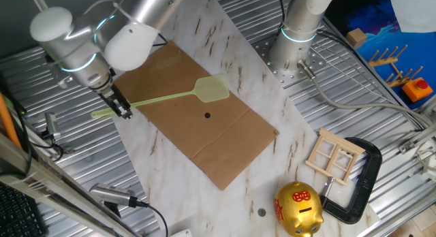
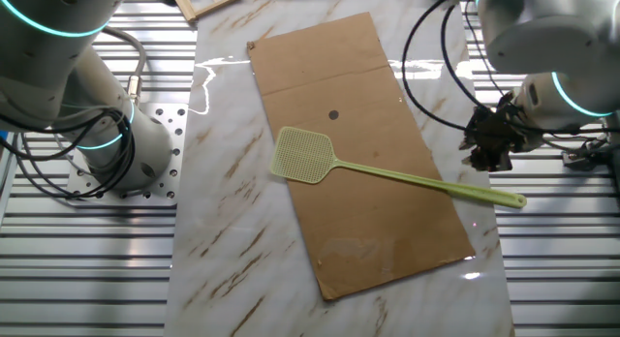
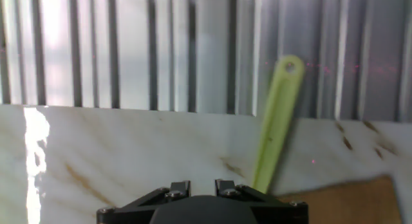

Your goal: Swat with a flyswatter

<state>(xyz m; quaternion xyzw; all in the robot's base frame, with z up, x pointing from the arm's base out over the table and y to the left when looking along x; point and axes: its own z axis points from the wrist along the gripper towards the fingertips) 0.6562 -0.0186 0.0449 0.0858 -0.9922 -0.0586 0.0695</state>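
The pale yellow-green flyswatter (image 1: 212,90) lies flat across the brown cardboard sheet (image 1: 204,138), its handle end reaching past the sheet and the marble. In the other fixed view its mesh head (image 2: 305,155) is at the sheet's edge. A small black dot (image 1: 207,115) sits on the cardboard close to the head. My gripper (image 1: 125,113) hangs just above and beside the handle's end, apart from it (image 2: 487,161). In the hand view the handle (image 3: 273,130) runs to the right of my gripper (image 3: 203,185), whose fingers stand close together and hold nothing.
A golden piggy bank (image 1: 298,208), a small wooden frame (image 1: 335,155) and a black clamp (image 1: 361,176) lie at the front right. Another arm's base (image 1: 296,39) stands at the back. Ribbed metal table (image 3: 129,50) surrounds the marble slab.
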